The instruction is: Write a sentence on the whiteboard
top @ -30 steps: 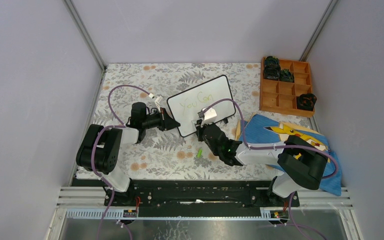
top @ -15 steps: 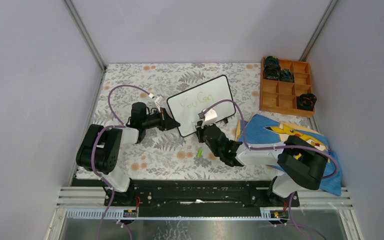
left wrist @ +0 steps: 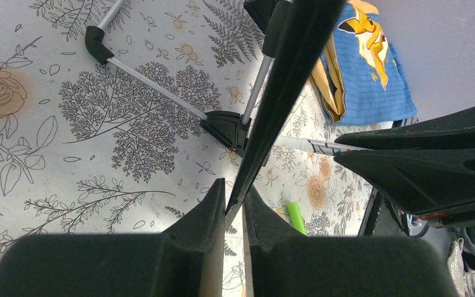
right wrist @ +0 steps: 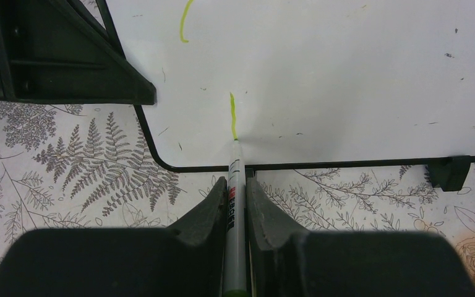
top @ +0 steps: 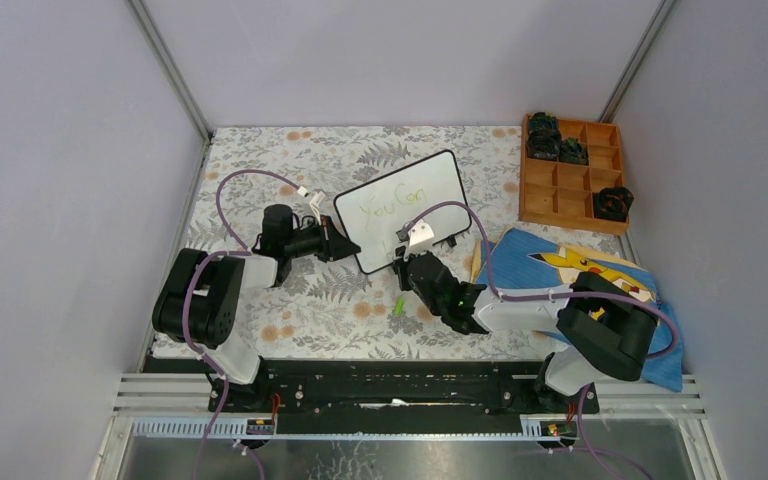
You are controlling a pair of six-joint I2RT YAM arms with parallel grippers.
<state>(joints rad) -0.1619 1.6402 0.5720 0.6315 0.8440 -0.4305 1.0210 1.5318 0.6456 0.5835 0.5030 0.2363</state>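
Top external: shows the whiteboard (top: 440,195) standing tilted mid-table on the floral cloth (top: 260,160), between the two arms. Reads the sentence (top: 392,203) as "You Can" only, in thin light green on the upper line.

Right wrist: finds the right gripper (right wrist: 236,182) clenched on a green marker (right wrist: 236,167), tip at the foot of a short vertical stroke (right wrist: 232,114), low on the board near its bottom frame; appears to touch the surface.

Left wrist: finds the left gripper (left wrist: 234,189) pinched on the board's edge, steadying it.

Notes a small green cap (top: 398,306) lying loose on the cloth near the right arm.

Judged about half done: first line written, second line barely begun, remaining words outstanding.
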